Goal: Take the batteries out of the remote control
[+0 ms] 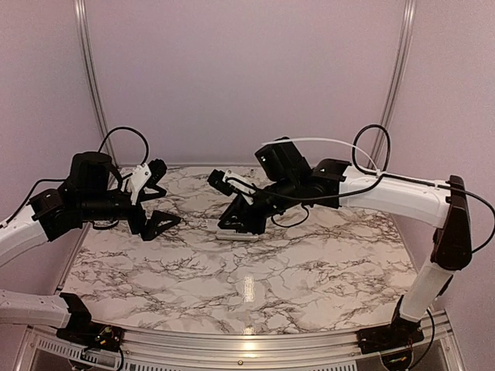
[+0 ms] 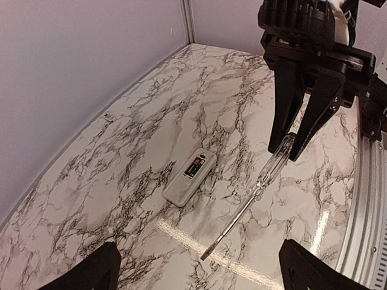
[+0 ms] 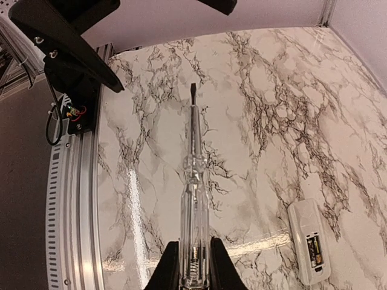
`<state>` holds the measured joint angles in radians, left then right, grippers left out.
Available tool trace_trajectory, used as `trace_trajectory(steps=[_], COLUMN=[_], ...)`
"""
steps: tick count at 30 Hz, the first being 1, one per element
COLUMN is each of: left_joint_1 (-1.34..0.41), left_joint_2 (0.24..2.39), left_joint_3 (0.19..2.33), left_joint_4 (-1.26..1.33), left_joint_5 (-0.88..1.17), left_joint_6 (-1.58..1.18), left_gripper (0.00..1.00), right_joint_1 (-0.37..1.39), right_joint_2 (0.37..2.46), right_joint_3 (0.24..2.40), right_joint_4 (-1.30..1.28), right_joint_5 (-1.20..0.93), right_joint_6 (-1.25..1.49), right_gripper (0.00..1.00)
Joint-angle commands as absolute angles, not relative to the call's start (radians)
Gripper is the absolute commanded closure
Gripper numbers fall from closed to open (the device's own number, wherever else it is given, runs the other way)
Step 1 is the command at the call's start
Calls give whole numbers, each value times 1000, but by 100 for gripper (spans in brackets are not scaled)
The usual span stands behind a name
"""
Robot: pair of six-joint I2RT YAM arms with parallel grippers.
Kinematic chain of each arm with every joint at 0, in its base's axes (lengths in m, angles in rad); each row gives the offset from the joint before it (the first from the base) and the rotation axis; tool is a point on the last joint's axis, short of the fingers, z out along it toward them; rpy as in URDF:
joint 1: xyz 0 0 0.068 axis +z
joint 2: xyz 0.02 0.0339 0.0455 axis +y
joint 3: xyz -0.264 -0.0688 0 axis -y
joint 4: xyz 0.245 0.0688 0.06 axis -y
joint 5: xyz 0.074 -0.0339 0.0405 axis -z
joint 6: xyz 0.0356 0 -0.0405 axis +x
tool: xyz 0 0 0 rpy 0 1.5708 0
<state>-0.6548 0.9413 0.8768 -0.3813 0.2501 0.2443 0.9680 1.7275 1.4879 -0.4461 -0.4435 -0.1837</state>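
Note:
The white remote control (image 2: 189, 177) lies back up on the marble table, and its recess shows the dark batteries (image 2: 195, 167). It also shows in the right wrist view (image 3: 309, 249), with the batteries (image 3: 314, 250), and in the top view (image 1: 237, 235). My right gripper (image 3: 195, 266) is shut on the clear handle of a screwdriver (image 3: 193, 175). The blade points away from the remote and is high over bare table (image 2: 208, 252). My left gripper (image 2: 199, 272) is open wide and empty, hovering left of the remote (image 1: 160, 197).
An aluminium rail (image 3: 66, 199) runs along the table's edge. Plain walls close the back and sides. A small dark tag (image 2: 107, 117) lies near the wall. Cables hang at the arm bases (image 3: 57, 124).

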Motion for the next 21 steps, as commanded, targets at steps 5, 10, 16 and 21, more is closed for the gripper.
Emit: trace_trajectory(steps=[5,10,16,21], left_joint_1=[-706,-736,-785,-804], left_joint_2=[1102,1217,1303,1334], left_joint_3=[1000,1094,1154,1165], left_joint_4=[-368,-445,-506,-534], left_joint_5=[434,513,542,551], left_joint_6=[434,489,530,541], left_gripper=[13,26,39,42], right_joint_1=[978,979,978,979], right_joint_2=[1638,1613,1608,1603], right_joint_3=[1508,1528,1566,1598], right_joint_4=[-626,-677,-715,-732], right_joint_5=[-426,-413,-368,-360], right_joint_6=[-215,-253,-285,-308], right_gripper=[100,100,100,100])
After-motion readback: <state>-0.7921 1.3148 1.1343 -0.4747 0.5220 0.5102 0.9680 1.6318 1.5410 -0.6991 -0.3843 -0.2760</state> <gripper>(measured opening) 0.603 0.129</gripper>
